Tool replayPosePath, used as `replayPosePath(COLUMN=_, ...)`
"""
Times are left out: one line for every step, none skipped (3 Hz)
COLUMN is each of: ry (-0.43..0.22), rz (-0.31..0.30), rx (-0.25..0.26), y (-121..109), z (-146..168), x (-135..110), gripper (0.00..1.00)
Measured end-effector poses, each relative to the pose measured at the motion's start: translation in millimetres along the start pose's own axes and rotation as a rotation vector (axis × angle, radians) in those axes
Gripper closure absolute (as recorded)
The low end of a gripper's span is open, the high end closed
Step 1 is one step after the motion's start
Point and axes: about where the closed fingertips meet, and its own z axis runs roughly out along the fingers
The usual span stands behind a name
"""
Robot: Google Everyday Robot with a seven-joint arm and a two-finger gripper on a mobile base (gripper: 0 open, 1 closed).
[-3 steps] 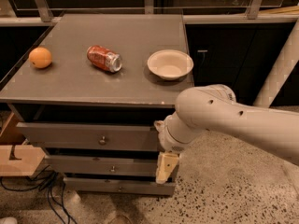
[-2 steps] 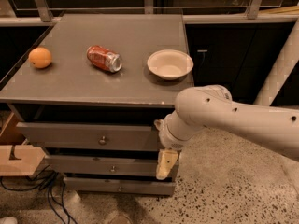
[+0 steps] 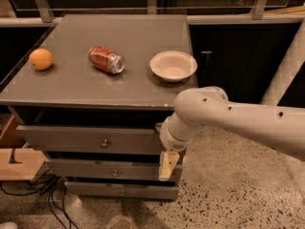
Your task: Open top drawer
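Over the last second little has changed. The gripper (image 3: 167, 165) has crept slightly down and to the left, and the bulky arm (image 3: 224, 116) has drifted the same way. The top drawer (image 3: 66, 140) has not moved: its grey front sits just under the worktop (image 3: 95, 87), and its small round knob (image 3: 105, 143) is in the same place as before.

The gripper hangs at the right end of the drawer stack, level with the middle drawer (image 3: 95, 170). It is lower than the knob and well to the right of it. I cannot tell whether its jaws are apart or together.

My reading is that the approach is nearly done. The gripper can pull the drawer from its right end, without going to the knob. The orange (image 3: 40, 59), the dented soda can (image 3: 106, 60) and the bowl (image 3: 173, 66) on the worktop are out of the way.
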Motion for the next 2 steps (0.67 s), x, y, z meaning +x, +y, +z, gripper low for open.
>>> replayPosePath(ry=0.022, rz=-0.007, rx=-0.048, y=15.0, z=5.5, x=7.1, gripper=0.00)
replayPosePath(ry=0.036, rz=-0.020, rx=-0.088, y=30.0, z=2.7, x=7.6, gripper=0.00)
